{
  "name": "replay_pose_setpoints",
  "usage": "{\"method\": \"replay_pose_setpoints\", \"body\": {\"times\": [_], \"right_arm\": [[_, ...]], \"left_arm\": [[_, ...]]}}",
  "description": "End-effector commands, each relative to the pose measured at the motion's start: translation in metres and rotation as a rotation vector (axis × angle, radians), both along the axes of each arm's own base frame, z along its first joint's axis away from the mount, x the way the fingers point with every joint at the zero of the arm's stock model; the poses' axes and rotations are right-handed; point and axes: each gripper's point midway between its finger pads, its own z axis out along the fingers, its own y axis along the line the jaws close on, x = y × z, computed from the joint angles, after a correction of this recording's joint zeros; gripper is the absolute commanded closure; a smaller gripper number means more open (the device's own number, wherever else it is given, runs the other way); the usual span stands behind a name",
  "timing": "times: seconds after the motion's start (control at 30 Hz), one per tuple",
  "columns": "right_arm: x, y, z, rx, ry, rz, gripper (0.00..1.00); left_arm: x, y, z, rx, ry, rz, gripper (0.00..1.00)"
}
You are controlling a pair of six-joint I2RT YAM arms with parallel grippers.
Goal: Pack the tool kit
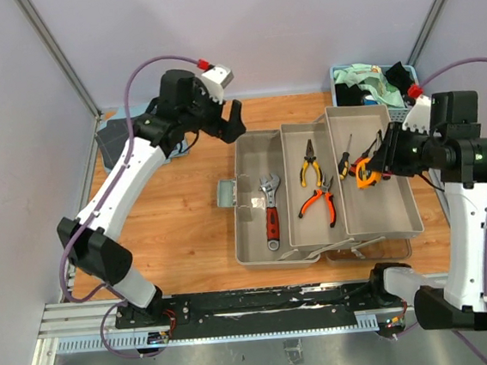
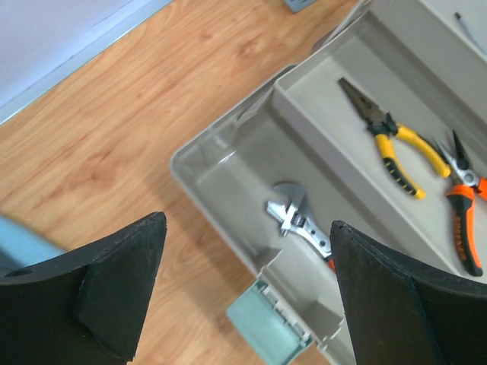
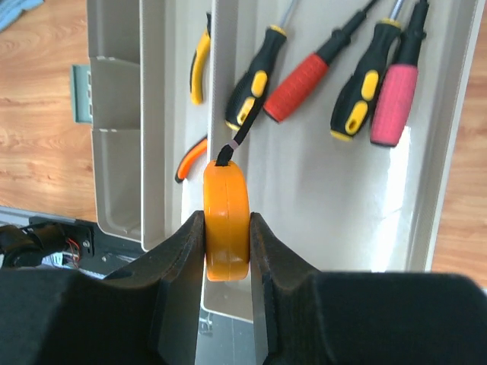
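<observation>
Tabletop (image 1: pixel 178 215) wooden, toolbox (image 1: pixel 253 233) on it; walls (image 1: pixel 280 24) lilac.

I'm seeing bare wood table (image 1: pixel 178 215) lying left of the toolbox (image 1: pixel 253 238). My left gripper (image 2: pixel 247 224), jaws spread wide, is hanging over the box's far left corner with nothing crowding it. The wrench (image 1: pixel 270 210) is occupying the left compartment, and yellow pliers (image 1: pixel 310 163) and orange pliers (image 1: pixel 319 203) are filling the middle tray. Screwdrivers (image 3: pixel 308 82) are crowding the right tray's far end, just beyond the tape measure (image 3: pixel 226 201) my right gripper (image 3: pixel 226 224) is pinching. That tray's near half is lying bare.
</observation>
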Motion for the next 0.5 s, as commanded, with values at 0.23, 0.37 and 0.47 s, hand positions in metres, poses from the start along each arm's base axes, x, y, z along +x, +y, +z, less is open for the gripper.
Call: {"method": "replay_pose_setpoints", "body": {"times": [0.23, 0.37, 0.47], "right_arm": [[-0.032, -0.004, -0.058, -0.006, 0.157, 0.004, 0.99], [-0.032, -0.003, -0.072, 0.001, 0.183, 0.004, 0.99], [-0.034, -0.006, -0.081, -0.014, 0.205, -0.005, 0.99]], "left_arm": [[-0.02, 0.062, 0.013, 0.022, -0.052, 0.097, 0.09], [-0.021, 0.064, 0.015, 0.012, -0.051, 0.105, 0.09], [-0.022, 0.065, 0.017, 0.0, -0.048, 0.109, 0.09]]}}
